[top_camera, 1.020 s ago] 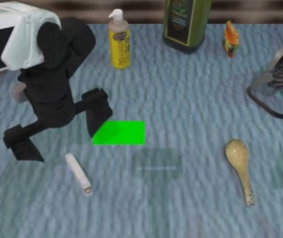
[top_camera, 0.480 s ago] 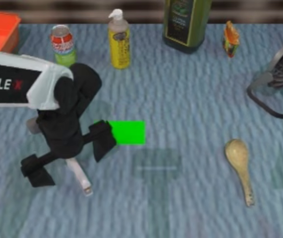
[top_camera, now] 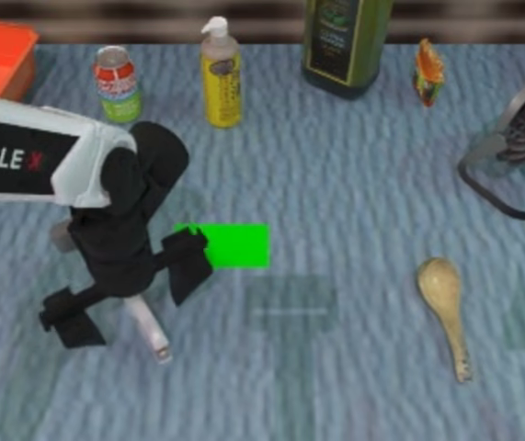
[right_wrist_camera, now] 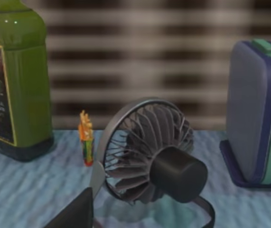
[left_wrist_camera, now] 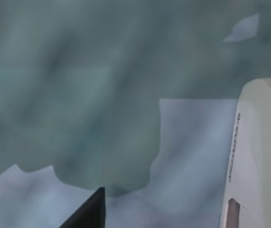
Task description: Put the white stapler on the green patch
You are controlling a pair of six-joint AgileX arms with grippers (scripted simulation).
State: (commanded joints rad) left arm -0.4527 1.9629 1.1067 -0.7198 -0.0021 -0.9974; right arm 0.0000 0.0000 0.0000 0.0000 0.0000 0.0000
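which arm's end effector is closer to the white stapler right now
Left. The left end effector straddles the white stapler, fingers open. The right end effector isn't in the top view.

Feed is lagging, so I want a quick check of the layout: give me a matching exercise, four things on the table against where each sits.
1. slim white stapler
2. bright green rectangular patch
3. beige spoon
4. yellow pump bottle

A. far edge, left of centre
B. right half, near side
C. under the left pincer
D. just right of the left pincer

Pairs: 1-C, 2-D, 3-B, 4-A
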